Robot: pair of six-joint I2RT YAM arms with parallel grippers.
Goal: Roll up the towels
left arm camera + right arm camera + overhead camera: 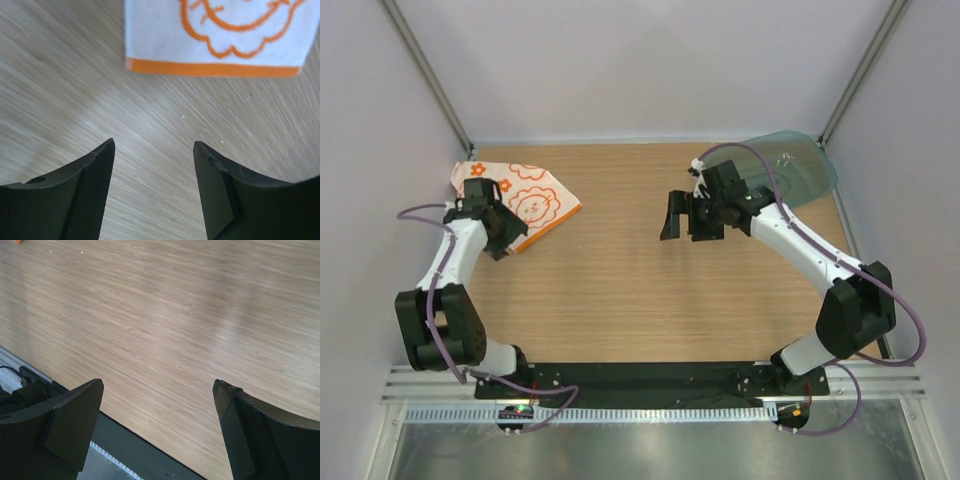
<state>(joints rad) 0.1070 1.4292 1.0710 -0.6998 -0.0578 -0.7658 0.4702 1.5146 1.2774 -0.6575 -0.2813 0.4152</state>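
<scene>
One towel (pixel 535 200), white with orange flower and lion prints and orange edging, lies folded flat at the table's far left. My left gripper (pixel 505 240) hangs over its near edge. In the left wrist view the towel (pixel 215 35) lies just beyond the fingertips, its orange hem facing them, and the left gripper (pixel 154 145) is open over bare wood with nothing between its fingers. My right gripper (pixel 683 222) hovers right of the table's middle, far from the towel. In its own view the right gripper (pixel 157 382) stands wide open and empty above the wood.
A translucent teal plastic tray (pixel 795 165) rests at the far right corner, behind the right arm. Grey walls enclose the table on three sides. The black base strip (pixel 125 445) along the near edge shows in the right wrist view.
</scene>
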